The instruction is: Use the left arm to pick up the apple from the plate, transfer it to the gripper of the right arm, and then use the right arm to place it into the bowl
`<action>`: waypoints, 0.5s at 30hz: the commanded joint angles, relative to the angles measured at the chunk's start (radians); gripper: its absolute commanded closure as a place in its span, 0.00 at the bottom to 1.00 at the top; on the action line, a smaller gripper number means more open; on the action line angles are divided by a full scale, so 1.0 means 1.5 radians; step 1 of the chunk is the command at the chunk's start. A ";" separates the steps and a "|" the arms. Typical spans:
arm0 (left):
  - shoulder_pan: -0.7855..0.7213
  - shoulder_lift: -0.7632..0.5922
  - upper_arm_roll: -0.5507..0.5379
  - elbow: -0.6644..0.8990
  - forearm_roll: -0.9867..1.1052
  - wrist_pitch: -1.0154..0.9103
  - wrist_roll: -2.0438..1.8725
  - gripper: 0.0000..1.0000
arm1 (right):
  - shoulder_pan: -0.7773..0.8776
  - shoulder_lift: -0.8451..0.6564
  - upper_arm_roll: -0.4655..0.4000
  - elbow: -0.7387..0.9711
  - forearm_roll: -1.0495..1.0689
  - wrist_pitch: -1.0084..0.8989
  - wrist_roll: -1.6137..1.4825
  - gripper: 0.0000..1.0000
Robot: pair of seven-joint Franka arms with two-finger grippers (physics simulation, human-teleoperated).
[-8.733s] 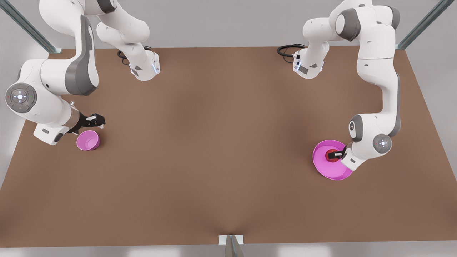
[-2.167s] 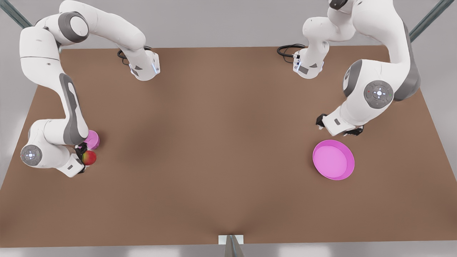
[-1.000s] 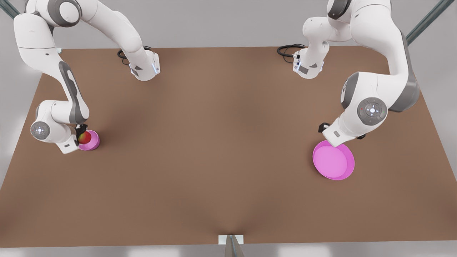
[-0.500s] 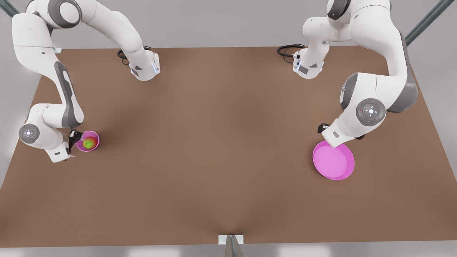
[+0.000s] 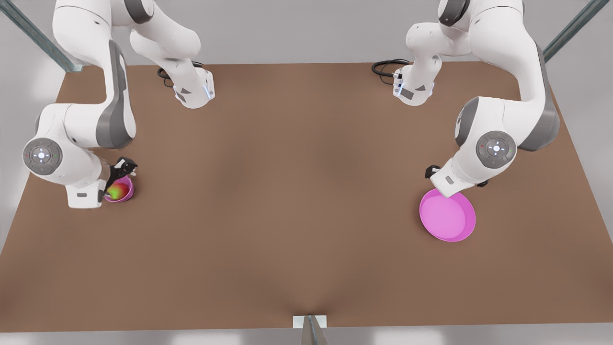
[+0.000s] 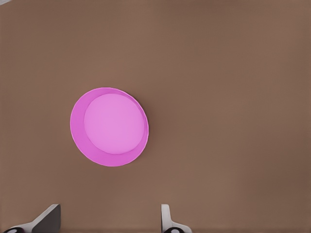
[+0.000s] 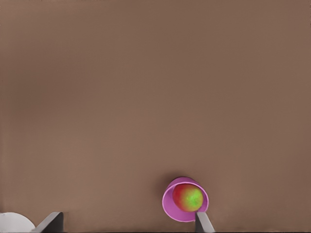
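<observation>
The red and yellow-green apple (image 5: 117, 191) (image 7: 188, 197) lies inside the small pink bowl (image 5: 128, 186) (image 7: 168, 204) at the front view's left. My right gripper (image 7: 126, 224) is open above the bowl, with one fingertip (image 7: 204, 222) near the rim and nothing between the fingers. In the front view its black fingers (image 5: 122, 168) show just above the bowl. The wide pink plate (image 5: 448, 215) (image 6: 109, 127) sits bare at the front view's right. My left gripper (image 6: 107, 222) hovers open over the table beside the plate.
Both arm bases (image 5: 194, 91) (image 5: 414, 88) stand at the table's far edge with black cables (image 5: 388, 67) beside them. Brown tabletop (image 5: 297, 191) stretches between bowl and plate.
The right gripper brought the apple over the bowl, let it go inside, and has lifted away open. The left arm stayed beside the plate.
</observation>
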 commanded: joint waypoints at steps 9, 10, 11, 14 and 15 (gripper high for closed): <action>0.001 -0.001 0.000 0.000 0.000 -0.001 -0.002 0.00 | 0.033 -0.028 -0.053 -0.001 0.048 -0.029 0.410 0.00; 0.004 -0.002 0.001 0.001 0.007 -0.001 -0.001 0.00 | 0.033 -0.028 -0.053 0.012 0.048 -0.029 0.409 0.00; 0.001 -0.004 -0.001 0.001 0.010 -0.005 -0.002 0.00 | 0.033 -0.029 -0.053 0.018 0.058 -0.031 0.408 0.00; 0.001 -0.011 -0.001 0.002 0.015 -0.013 -0.003 0.00 | 0.033 -0.030 -0.053 0.028 0.064 -0.036 0.407 0.00; 0.002 -0.018 -0.003 0.002 0.025 -0.030 -0.003 0.00 | 0.033 -0.030 -0.054 0.028 0.064 -0.036 0.406 0.00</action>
